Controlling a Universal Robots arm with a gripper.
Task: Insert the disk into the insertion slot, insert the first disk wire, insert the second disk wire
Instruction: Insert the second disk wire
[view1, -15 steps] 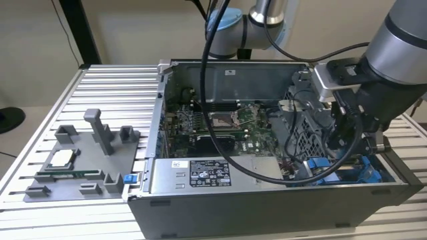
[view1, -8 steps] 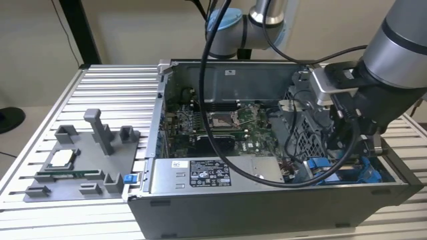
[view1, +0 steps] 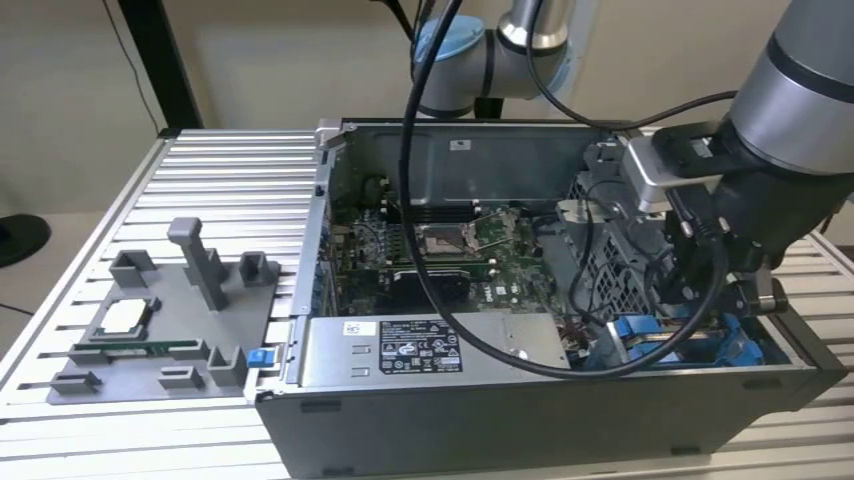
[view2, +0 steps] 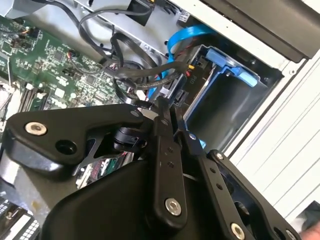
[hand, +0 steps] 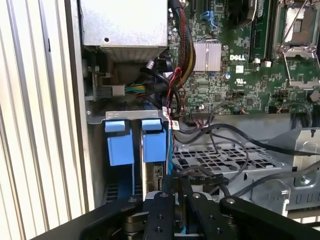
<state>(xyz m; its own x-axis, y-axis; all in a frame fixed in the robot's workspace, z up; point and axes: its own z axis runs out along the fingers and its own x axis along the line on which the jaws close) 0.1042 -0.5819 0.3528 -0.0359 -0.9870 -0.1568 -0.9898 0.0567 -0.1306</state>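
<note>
Disk (view2: 200, 85) sits in the slot (view2: 235, 95), just beyond the gripper (view2: 167, 107). Gripper fingers are closed together near the black wires (view2: 145, 75); whether they pinch one, I cannot tell.

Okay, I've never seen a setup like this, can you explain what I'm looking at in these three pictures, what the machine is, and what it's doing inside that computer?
The machine is a robot arm, grey and jointed, with a black hand at its end. The exterior view comes from a camera standing off the arm; both wrist views come from cameras riding on the arm, looking past the hand.

On the ribbed metal table stands an opened computer case with its green circuit board exposed. At the exterior view's left lies a grey holder tray with small parts.

The hand is down inside the case, at the insertion slot with its bright blue tabs, beside black cables. Its fingers are nearly together at a black connector by the slot; whether they grip anything, I cannot tell.
</note>
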